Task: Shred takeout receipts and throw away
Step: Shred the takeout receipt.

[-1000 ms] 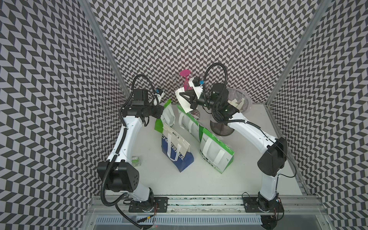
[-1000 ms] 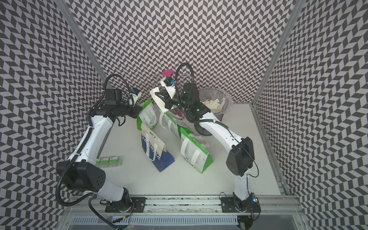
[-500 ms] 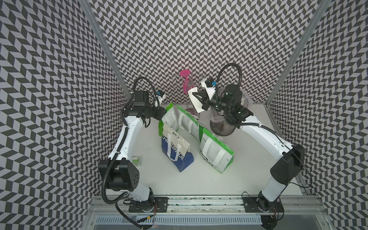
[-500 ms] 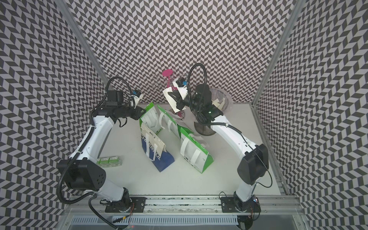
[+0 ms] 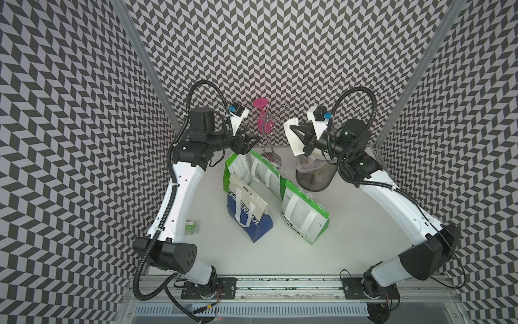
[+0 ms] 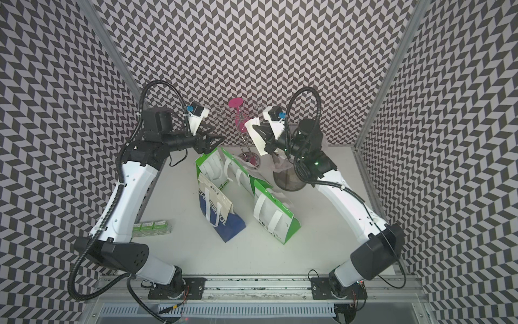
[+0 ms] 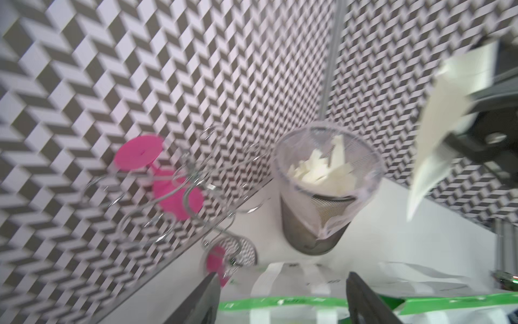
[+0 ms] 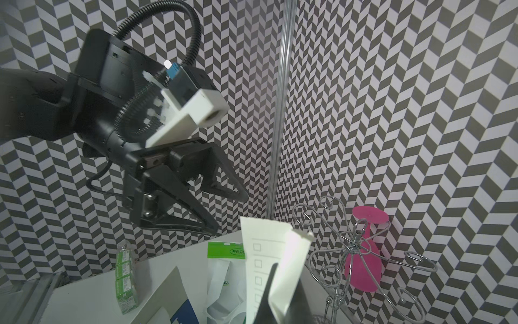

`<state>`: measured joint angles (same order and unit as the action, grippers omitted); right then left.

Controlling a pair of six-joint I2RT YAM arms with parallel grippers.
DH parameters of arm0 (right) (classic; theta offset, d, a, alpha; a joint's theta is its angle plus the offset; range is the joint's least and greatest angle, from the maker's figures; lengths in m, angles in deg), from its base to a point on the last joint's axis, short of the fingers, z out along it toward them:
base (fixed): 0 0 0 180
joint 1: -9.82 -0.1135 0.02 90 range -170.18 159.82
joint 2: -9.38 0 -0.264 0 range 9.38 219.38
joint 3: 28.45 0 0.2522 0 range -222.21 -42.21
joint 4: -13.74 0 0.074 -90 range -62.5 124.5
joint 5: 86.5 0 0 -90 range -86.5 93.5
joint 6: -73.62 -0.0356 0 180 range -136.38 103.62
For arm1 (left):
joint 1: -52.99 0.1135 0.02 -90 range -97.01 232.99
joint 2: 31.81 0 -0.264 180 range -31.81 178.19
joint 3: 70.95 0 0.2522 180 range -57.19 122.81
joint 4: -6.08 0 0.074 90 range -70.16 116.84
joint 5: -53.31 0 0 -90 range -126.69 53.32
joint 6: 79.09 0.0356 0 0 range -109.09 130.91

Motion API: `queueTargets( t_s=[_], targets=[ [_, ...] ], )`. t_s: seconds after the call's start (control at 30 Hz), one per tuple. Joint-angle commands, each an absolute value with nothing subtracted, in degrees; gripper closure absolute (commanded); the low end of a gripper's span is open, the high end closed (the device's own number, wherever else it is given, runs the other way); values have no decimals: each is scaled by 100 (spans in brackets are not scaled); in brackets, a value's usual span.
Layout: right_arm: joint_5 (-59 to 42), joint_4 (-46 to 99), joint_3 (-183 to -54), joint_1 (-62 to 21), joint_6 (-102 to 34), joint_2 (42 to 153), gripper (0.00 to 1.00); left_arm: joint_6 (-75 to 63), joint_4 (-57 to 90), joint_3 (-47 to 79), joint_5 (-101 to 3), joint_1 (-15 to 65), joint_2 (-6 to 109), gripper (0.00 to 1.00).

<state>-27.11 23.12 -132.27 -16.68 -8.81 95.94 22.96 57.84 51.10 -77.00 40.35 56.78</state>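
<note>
My right gripper (image 5: pixel 297 131) is pinched on a takeout receipt (image 5: pixel 293 140), held in the air near the mesh bin (image 5: pixel 314 179). Its long axis runs steeply up and down, with the lower end hanging toward the white table (image 5: pixel 280 258). My left gripper (image 5: pixel 252 140) is spread and empty by a green-and-white bag (image 5: pixel 238 168). Torn pieces (image 7: pixel 322 171) lie in the bin. Black-and-white chevron walls stand all round. The receipt shows a column of printed checkboxes, and the blue bag (image 5: pixel 252 221) starts "CHE" and ends "UL".
</note>
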Motion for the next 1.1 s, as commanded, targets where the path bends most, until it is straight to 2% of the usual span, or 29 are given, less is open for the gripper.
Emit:
queueTargets(
  t_s=[0.0, 0.2, 0.37, 0.53, 0.73, 1.0, 1.07],
  targets=[
    [-3158, 1951, -13126, -1471, -988, 9268, 97, 1508, 4739, 5207, -8661, 3708, 5674, 27],
    [-3574, 1788, -12820, -1070, -1133, 8927, 98, 381, 3170, 5170, -9074, 3108, 6034, 27],
    [-3808, 1721, -12634, -935, -1173, 8761, 98, 187, 2934, 5596, -9126, 2782, 6446, 27],
    [-4004, 1656, -12524, -900, -1210, 8698, 98, -76, 2713, 5776, -9180, 2561, 6747, 33],
    [-4128, 1622, -12439, -890, -1241, 8698, 98, -301, 2384, 5786, -9356, 2446, 6825, 46],
    [-4312, 1523, -12360, -890, -1304, 8709, 98, -395, 2342, 5816, -9414, 2419, 6917, 73],
    [-4335, 1478, -12333, -890, -1326, 8698, 98, -402, 2368, 5837, -9442, 2425, 6942, 82]
  ],
)
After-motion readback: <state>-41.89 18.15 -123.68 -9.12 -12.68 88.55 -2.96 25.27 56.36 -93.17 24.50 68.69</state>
